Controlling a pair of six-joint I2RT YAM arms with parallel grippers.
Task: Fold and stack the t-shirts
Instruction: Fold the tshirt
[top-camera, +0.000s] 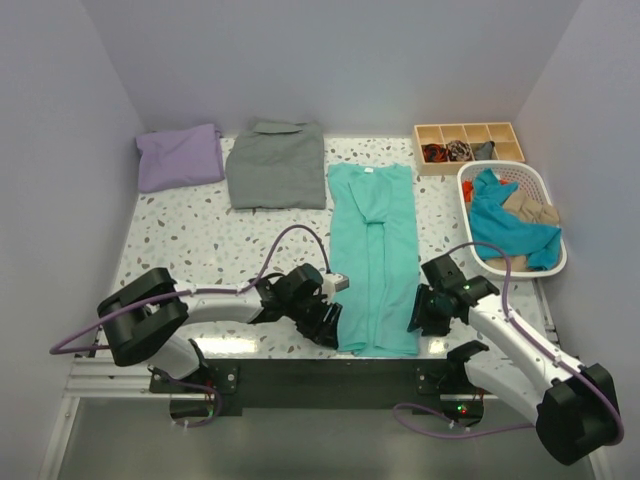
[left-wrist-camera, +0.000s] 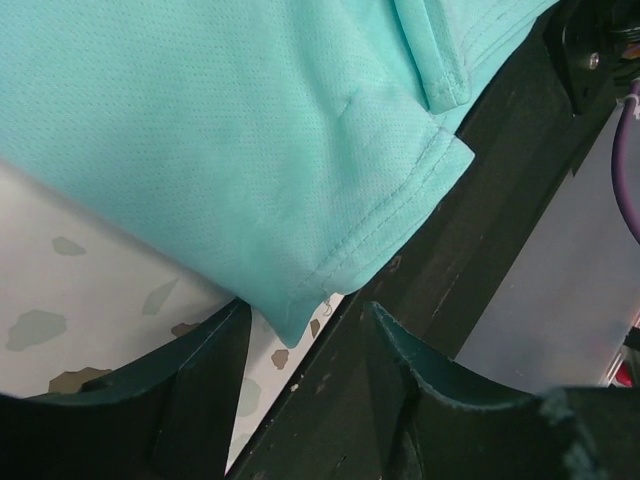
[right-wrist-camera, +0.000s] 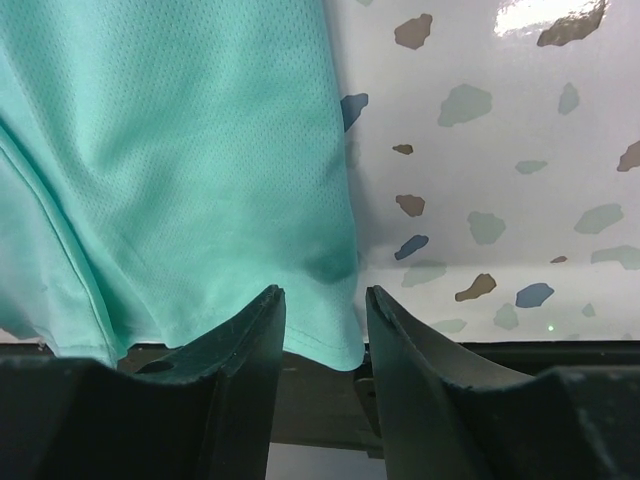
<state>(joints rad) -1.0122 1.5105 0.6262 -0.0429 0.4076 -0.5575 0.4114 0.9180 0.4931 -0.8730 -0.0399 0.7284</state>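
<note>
Turquoise t-shirt (top-camera: 373, 255) lies lengthwise on worktop (top-camera: 190, 240), sides folded in, hem at near edge; left hand (left-wrist-camera: 305, 320) and right hand (right-wrist-camera: 322, 300) flank its hem corners, fingers apart, nothing clamped, probably positioned for the hem-to-collar fold.

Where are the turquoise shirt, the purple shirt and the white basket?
turquoise shirt (top-camera: 375, 260): top view, middle of its body.
purple shirt (top-camera: 180, 157): top view, middle of the cloth.
white basket (top-camera: 505, 167): top view, its far rim.
</note>
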